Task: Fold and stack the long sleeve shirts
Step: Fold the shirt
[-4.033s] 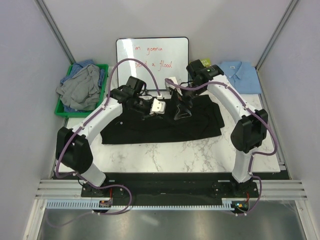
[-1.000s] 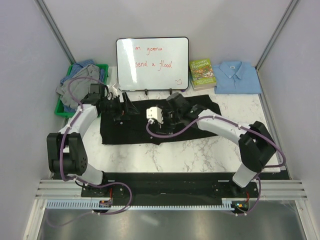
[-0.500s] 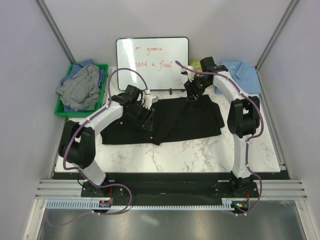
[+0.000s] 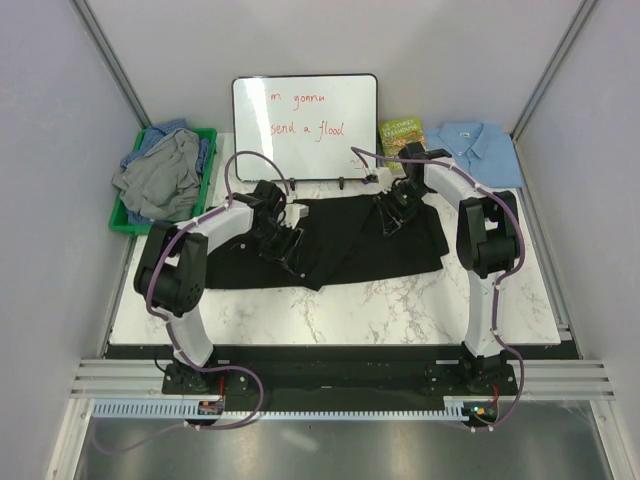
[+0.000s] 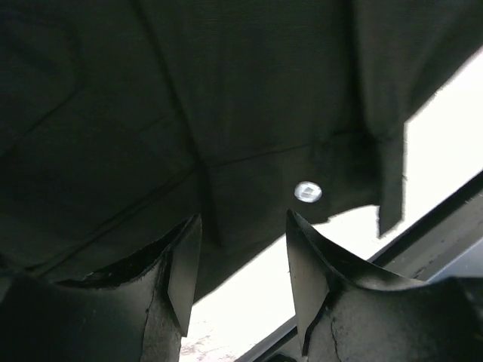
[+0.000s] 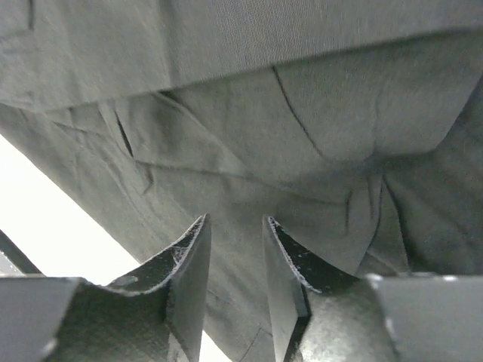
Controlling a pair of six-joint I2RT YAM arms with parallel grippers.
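while the black shirt [image 4: 410, 250] lies spread on the table [image 4: 400, 305] in front of the whiteboard [image 4: 305, 125], your left gripper [image 5: 240, 260] sits spread over its buttoned hem, and your right gripper [image 6: 235, 253] shows only a narrow gap over creased cloth; you cannot tell whether it pinches any.

**Claw tips lost on dark cloth**

From above, the fingertips of the left claw [image 5: 243, 226] and right claw [image 6: 235, 222] cannot be made out against the black shirt [image 4: 370, 240]. Both wrist views show part of that shirt's edge. Whether either claw pinches cloth is unclear. The right arm [image 4: 452, 187] hides the book's [image 4: 400, 132] near edge.
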